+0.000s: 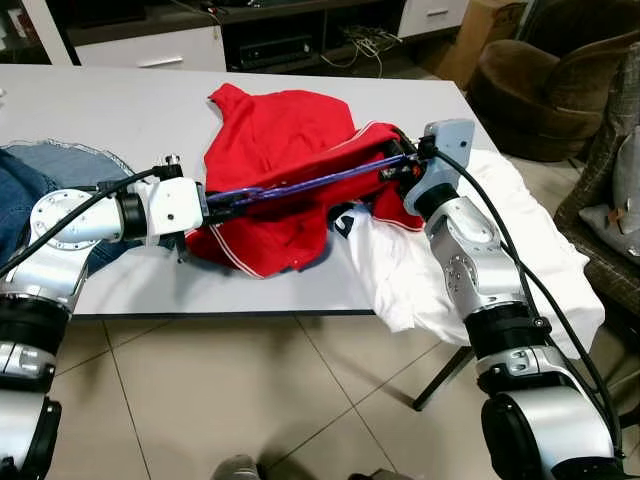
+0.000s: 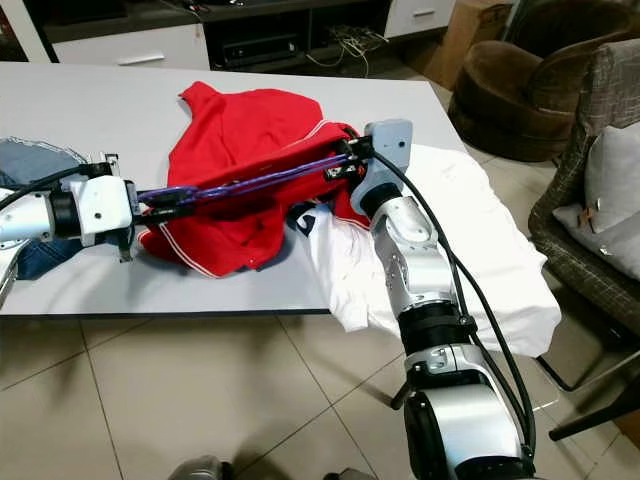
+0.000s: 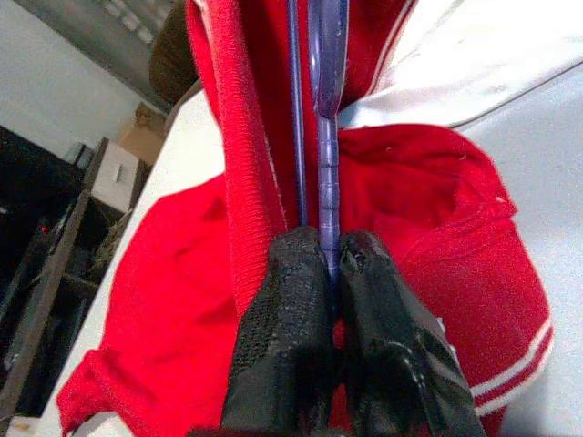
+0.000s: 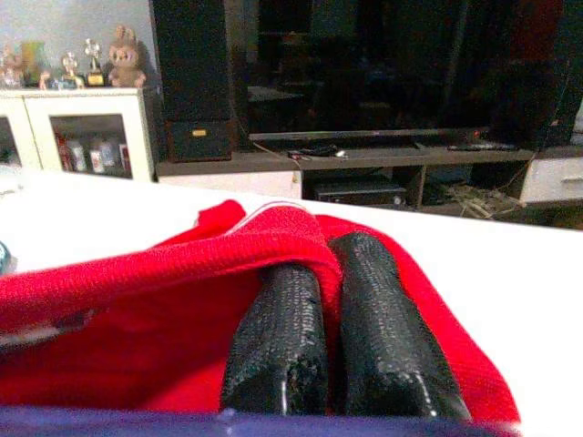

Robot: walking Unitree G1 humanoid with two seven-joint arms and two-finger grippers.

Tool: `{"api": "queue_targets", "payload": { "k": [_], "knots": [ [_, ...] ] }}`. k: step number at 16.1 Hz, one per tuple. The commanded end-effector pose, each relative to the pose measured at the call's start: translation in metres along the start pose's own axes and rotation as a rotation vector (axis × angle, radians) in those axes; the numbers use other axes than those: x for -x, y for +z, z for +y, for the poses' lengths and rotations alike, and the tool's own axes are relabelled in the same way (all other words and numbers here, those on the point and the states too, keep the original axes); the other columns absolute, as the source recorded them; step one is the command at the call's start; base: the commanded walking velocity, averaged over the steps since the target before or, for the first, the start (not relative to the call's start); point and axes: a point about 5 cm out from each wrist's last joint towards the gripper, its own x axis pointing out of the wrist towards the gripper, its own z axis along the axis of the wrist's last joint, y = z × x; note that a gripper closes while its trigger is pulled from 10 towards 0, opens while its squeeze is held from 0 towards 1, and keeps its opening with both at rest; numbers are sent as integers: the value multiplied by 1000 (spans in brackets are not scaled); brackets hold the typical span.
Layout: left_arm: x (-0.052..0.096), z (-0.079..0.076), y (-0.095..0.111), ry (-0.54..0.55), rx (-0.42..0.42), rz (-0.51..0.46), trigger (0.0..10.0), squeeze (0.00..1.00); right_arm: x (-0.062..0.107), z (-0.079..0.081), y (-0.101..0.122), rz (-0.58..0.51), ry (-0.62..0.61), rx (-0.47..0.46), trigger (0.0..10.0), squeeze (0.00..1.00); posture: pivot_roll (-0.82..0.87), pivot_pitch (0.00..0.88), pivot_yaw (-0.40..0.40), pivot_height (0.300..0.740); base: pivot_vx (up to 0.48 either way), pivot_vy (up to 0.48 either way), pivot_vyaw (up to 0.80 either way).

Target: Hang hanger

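Left eye view: purple hanger runs across the red shirt on the white table, w/ my left gripper on one end and right gripper at the other. Left wrist view shows the left fingers pinched tight on the hanger's thin purple bar, no gap. Right wrist view shows the right fingers closed w/ a fold of red fabric over and between them, so I read that as gripping the shirt's edge, prob. the collar or hem, right beside the hanger's end.

Step in hand, as I judge it: working the hanger into the shirt before anything gets hung. To do it well I'd keep the left pinch firm so the bar doesn't twist, and use the right to pull the fabric over the hanger's shoulder rather than drag the whole shirt. Move slow; the knit could snag on the hanger tip. Can't see the hook from here, so I'd check which way it faces before lifting.

White shirt lies under my right forearm and hangs off the table edge; jeans sit near the left arm. Keep both out of the lift.
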Motion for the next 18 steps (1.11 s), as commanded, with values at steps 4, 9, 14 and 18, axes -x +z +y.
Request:
{"api": "queue_targets", "payload": {
  "k": [4,9,14,18],
  "knots": [
    [15,3,-22,11,-15,218,0,0,8,-27,34,-90,-76,108,10000,0,86,23,-59,740,0,0,0],
    [6,13,-21,36,-54,266,0,0,11,-9,44,-76,137,164,10000,0,85,24,-61,740,0,0,0],
    [12,-3,-28,-80,45,202,0,0,31,3,35,-49,416,188,10000,0,79,27,-58,740,0,0,0],
    [24,4,-32,-66,31,233,0,0,35,-3,36,-37,483,232,10000,0,83,29,-58,740,0,0,0]
  ]
}}
